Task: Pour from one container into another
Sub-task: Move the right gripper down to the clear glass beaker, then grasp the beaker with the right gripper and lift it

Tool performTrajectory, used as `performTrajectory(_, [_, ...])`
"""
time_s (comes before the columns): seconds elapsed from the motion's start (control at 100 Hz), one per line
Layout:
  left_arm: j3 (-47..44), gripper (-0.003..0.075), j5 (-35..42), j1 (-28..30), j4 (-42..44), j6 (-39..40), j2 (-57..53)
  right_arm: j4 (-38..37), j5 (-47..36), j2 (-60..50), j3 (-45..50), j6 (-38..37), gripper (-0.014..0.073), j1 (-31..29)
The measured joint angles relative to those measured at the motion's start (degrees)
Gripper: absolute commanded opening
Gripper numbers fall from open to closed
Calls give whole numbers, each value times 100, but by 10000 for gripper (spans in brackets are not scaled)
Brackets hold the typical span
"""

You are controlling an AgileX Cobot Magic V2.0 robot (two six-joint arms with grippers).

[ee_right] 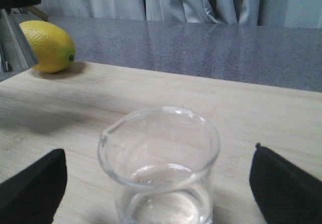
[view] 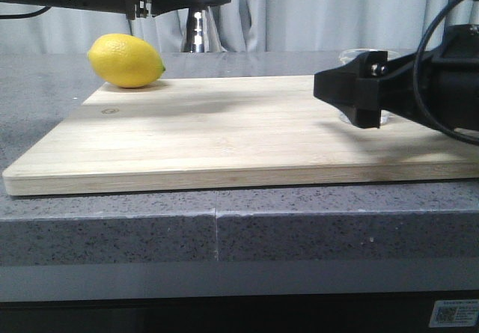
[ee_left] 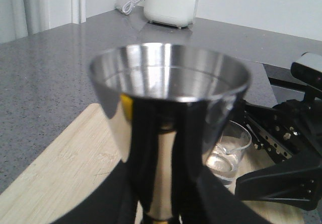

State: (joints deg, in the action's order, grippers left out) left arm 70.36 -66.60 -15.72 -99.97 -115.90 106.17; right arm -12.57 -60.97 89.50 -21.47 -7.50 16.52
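The right gripper [ee_right: 161, 183] sits wide open with its 2 fingers on either side of the beaker [ee_right: 160, 168], not yet touching the glass, so the step in hand looks like the grasp before the pour. The beaker stands upright on the cutting board [view: 224, 135] toward the robot's right, its pour lip turned toward the lemon [view: 126, 60], with what looks like a little clear liquid at the bottom. To do this well, the fingers should close evenly and squarely on the glass wall below the rim, slowly enough not to nudge the beaker sideways, and the lift should stay level so nothing spills before the lip reaches the target. The left gripper [ee_left: 161, 204] appears closed around the narrow waist of the jigger [ee_left: 168, 113], which it carries upright above the board's far left area, open cone upward. That mouth looks small, so the lip will need to line up close over it. In the front view the beaker is almost entirely masked by the right arm, and the jigger's lower cone shows plainly below the left gripper. The left fingers are blurred at the frame's edge, so their exact contact is hard to confirm.
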Motion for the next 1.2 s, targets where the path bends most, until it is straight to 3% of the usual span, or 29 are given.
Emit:
performTrajectory(0.34, [0,-18,9,0,0,0,0,-15,25,0,-74,0,654,0])
performTrajectory(0.64, [0,-18,9,0,0,0,0,-24,46,0,-74,0,414,0])
performTrajectory(1.2, [0,-18,9,0,10,0,0,-37,60,225,-82,0,397,0])
